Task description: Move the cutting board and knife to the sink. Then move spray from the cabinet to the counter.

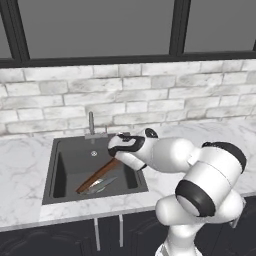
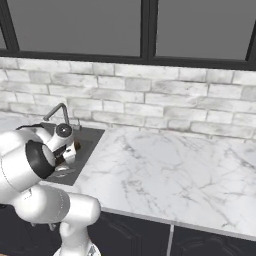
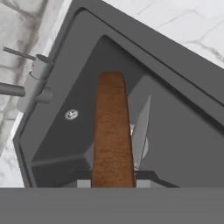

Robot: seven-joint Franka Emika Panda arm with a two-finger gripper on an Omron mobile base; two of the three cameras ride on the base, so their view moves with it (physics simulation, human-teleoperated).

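The brown cutting board point(image 3: 112, 131) stands on edge in the dark grey sink point(image 3: 183, 131), slanting from the basin floor up to my gripper point(image 3: 113, 183), which is shut on its upper end. From the left base view the board point(image 1: 97, 176) leans from the sink point(image 1: 56, 172) floor up to the gripper point(image 1: 117, 160). The knife point(image 3: 141, 129) lies on the basin floor beside the board, its grey blade showing; it also appears under the board as a grey blade point(image 1: 103, 184). The spray is out of view.
A small metal faucet point(image 1: 91, 125) stands at the sink's back rim, by the white brick wall. White marble counter point(image 2: 165, 170) stretches to the right of the sink point(image 2: 89, 142). Dark lower cabinet fronts point(image 1: 60, 240) run under the counter edge.
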